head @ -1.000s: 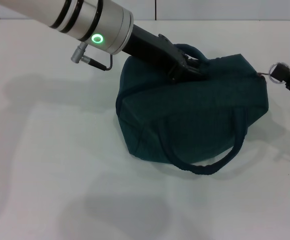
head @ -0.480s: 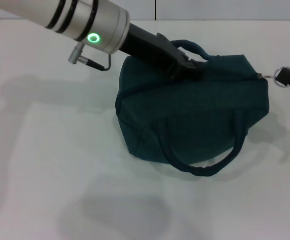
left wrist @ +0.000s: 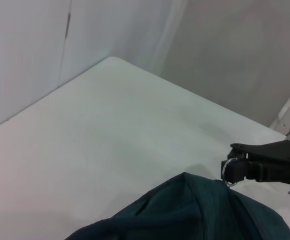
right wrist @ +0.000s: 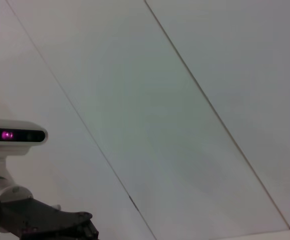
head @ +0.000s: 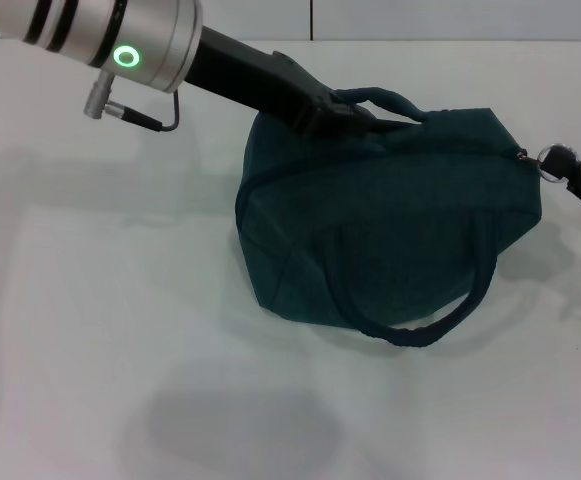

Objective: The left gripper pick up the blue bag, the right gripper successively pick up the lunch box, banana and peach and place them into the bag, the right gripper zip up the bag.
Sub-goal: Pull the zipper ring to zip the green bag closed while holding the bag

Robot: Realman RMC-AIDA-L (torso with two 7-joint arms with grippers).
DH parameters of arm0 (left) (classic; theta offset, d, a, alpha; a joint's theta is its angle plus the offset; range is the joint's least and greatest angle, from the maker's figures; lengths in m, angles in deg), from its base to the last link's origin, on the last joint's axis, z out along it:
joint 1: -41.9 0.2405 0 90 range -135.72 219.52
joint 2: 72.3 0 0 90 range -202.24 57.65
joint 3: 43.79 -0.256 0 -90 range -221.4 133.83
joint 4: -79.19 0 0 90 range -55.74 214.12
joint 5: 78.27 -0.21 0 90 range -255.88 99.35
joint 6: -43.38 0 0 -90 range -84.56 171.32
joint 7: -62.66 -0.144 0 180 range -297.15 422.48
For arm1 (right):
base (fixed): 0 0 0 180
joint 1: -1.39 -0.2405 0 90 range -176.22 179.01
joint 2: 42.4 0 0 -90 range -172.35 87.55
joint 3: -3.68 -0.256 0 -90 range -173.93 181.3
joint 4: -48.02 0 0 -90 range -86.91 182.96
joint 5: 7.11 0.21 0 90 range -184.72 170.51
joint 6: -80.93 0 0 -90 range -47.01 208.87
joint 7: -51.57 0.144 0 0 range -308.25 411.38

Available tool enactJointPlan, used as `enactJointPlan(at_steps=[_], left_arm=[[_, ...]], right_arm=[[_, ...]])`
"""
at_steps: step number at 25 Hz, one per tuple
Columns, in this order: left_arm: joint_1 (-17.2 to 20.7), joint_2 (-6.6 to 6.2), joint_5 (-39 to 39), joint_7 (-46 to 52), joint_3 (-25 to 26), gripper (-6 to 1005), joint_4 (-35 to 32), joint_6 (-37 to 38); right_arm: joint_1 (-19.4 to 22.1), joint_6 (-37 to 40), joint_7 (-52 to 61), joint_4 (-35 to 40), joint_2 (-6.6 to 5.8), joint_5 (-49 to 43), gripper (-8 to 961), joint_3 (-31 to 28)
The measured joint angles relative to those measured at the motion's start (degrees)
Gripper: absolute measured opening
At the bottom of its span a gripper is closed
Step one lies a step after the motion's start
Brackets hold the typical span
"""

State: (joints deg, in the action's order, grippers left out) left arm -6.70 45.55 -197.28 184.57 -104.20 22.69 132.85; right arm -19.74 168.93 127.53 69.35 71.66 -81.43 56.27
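The blue bag (head: 390,220) is sitting on the white table (head: 100,330), a little right of the middle, bulging and with its top seam closed along its length. One handle (head: 430,320) is drooping over the near side, and the other handle (head: 385,100) is arching up at the far edge.

The left gripper (head: 355,115) is reaching in from the far left and lying against the bag's far top edge, right at the base of the far handle. Its fingers are dark against the dark cloth, so whether they are clamping the fabric or the handle cannot be told.

The right gripper (head: 570,170) is coming in from the right edge, at the bag's right end. Its jaws are pinching the metal ring (head: 548,160) of the zip pull, which is standing just off the bag's right corner. The left wrist view is showing the same: the ring (left wrist: 229,170) held at the tip of the right gripper (left wrist: 242,167), just beyond the bag's corner (left wrist: 194,210).
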Motion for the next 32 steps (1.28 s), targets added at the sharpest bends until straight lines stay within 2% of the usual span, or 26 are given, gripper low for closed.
enactJointPlan(at_steps=[3,8,19,24,27,32], left_arm=[[0.66,0.19,0.17,-0.43,0.3,24,-0.03,-0.27],[-0.18,1.56,0.24,-2.96,-0.06,39,-0.09,-1.42],[-5.9,1.79,-2.89,-1.46,-10.49,244,2.21,-9.47],[-8.26,1.84,-3.65,-1.0,-11.33,474,4.92,-11.47],[-8.18,1.87,-3.13,-1.45,-11.39,675,2.75,-12.35],[-8.27,1.84,-3.09,-1.92,-11.46,879,1.13,-12.46]], right_arm=[[-0.35,-0.02,-0.01,-0.37,0.16,-0.21,17,-0.02],[-0.52,0.97,-0.03,-0.39,0.26,-0.08,17,-0.26],[0.0,3.4,-0.03,-0.61,0.87,-0.25,17,-0.01],[0.48,3.82,-0.29,-0.8,0.9,-0.29,18,0.06],[0.82,3.86,-0.43,-1.05,0.63,-0.29,18,-0.11],[0.81,3.9,-0.53,-1.28,0.56,-0.3,18,-0.05]])
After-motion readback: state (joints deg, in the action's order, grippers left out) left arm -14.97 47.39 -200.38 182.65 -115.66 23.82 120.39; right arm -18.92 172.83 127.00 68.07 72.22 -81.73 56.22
